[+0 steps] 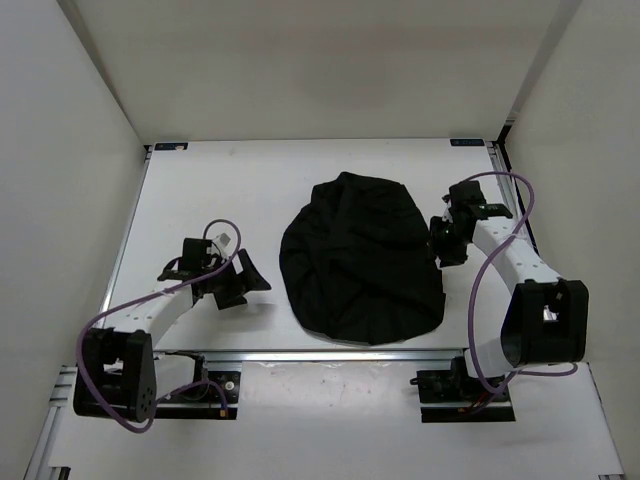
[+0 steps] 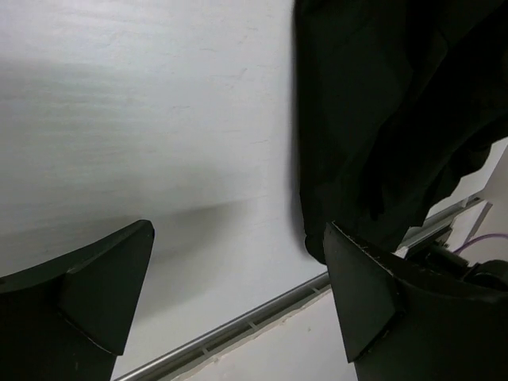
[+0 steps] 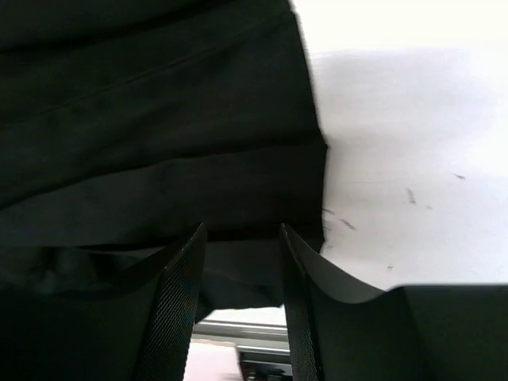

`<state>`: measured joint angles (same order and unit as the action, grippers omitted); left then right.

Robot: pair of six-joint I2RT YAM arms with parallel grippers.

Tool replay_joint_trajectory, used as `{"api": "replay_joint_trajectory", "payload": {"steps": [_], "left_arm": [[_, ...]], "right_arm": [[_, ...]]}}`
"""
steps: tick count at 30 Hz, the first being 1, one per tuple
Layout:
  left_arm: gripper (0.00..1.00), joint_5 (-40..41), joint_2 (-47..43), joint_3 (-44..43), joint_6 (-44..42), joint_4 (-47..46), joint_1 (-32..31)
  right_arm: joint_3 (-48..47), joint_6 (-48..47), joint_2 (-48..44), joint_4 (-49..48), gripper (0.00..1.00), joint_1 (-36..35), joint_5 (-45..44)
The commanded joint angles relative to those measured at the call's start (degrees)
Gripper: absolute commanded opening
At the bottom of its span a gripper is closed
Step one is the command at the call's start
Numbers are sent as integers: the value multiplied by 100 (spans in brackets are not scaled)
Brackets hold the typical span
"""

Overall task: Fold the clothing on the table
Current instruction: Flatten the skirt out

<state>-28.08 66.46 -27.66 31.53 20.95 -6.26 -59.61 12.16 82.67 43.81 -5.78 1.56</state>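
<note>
**Clothing (image 1: pixel 362 258): one black pleated garment, not yet folded**

Left gripper (image 2: pixel 238 230): jaws spread wide and empty. It sits low over bare table (image 1: pixel 220 190), just beside the garment's left edge.

Right gripper (image 3: pixel 240 230): jaws part-way apart at the garment's right edge. Fabric shows beyond the gap, and nothing is seen clamped.

Location: the garment lies in a rumpled, rounded spread right of the table's centre, between the two arms. Its near edge is close to the near rim.

Handling (judged): light, limp and not fragile. It will probably sag and trail when lifted, and the pleats may slide.

Hold (judged): pinch the hem or an outer edge, one gripper per side. A mid-panel pinch would probably only bunch it.
</note>
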Motion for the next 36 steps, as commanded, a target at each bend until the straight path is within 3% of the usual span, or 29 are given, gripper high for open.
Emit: {"api": "replay_joint_trajectory", "payload": {"steps": [1, 3, 5, 11, 13, 16, 21, 24, 26, 30, 31, 33, 34, 35, 36], "left_arm": [[99, -155, 52, -433, -366, -108, -365], [99, 659, 165, -983, -595, 285, -839], [98, 2727, 638, -1565, -867, 926, -1708], [99, 5492, 2289, -3040, -1412, 2219, -1879], [99, 5969, 2773, -3412, -1518, 2684, -1809], [98, 5928, 3495, -4097, -1308, 3257, -1633], [99, 6621, 3007, -3668, -894, 3057, -1984], [99, 5730, 2426, -3195, -1113, 2732, -1810], [99, 5383, 1944, -2940, -1158, 2555, -1651], [99, 6209, 1687, -2859, -763, 3018, -1914], [99, 6113, 1643, -2850, -623, 3151, -1914], [99, 6085, 1372, -2702, -394, 3196, -2124], [99, 6008, 1274, -2588, -184, 3170, -2299], [99, 5624, 1099, -2526, -139, 3144, -2457], [99, 5333, 1028, -2386, -77, 2969, -2467]], "right_arm": [[-393, 252, 117, 22, 47, -151, 353], [-577, 286, 214, 66, 47, -239, 371], [-849, 252, 441, 57, 47, -397, 555], [-1842, 216, 1319, 312, 46, -1309, 617], [-2342, 173, 1662, 400, 47, -1591, 608], [-3108, 32, 2322, 532, 46, -2111, 687], [-4531, -135, 3314, 865, 54, -2629, 793], [-5278, -318, 3737, 971, 61, -2700, 749], [-5201, -372, 3879, 919, 64, -2709, 679], [-4956, -442, 4063, 866, 70, -2683, 942], [-4876, -478, 4151, 822, 68, -2691, 951], [-4831, -618, 4257, 822, 51, -2770, 1013], [-4919, -619, 4388, 874, 18, -2762, 1021], [-4972, -566, 4502, 996, 0, -2753, 978], [-5085, -575, 4460, 1172, 0, -2744, 908]]}}
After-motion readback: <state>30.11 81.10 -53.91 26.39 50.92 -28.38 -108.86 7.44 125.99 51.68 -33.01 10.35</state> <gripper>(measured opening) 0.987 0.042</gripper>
